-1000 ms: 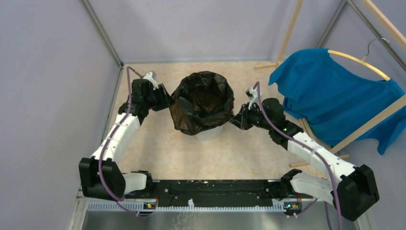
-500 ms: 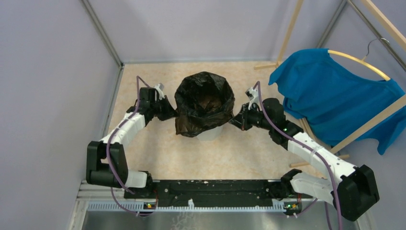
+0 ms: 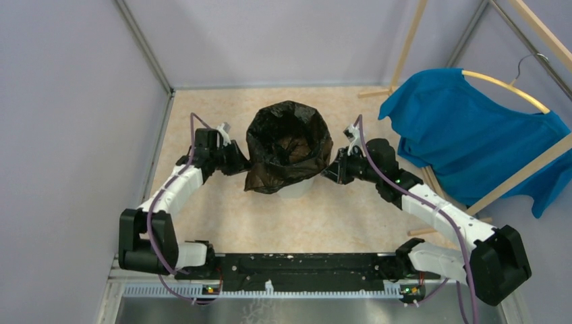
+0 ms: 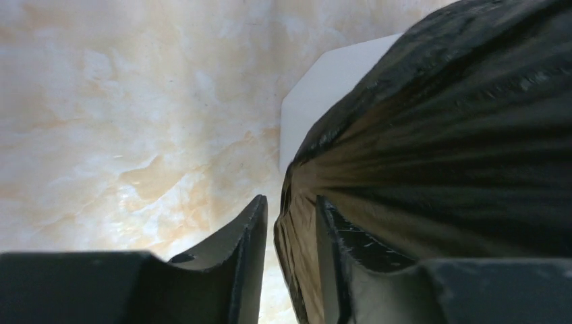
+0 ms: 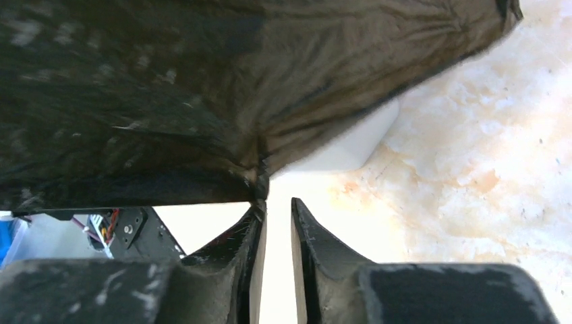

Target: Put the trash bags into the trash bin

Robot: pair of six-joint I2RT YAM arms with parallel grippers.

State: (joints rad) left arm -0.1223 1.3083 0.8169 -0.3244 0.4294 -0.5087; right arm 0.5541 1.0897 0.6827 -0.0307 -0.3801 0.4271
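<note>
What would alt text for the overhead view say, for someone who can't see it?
A black trash bag lines a white trash bin at centre, its edge draped down the outside. The left gripper and right gripper sit at its skirt on either side; a blue T-shirt hangs at right.

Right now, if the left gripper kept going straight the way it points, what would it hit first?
The bag: a fold of it sits between the fingers of the left gripper. Just past that comes the white wall of the bin, though how far behind is hard to judge.
</note>
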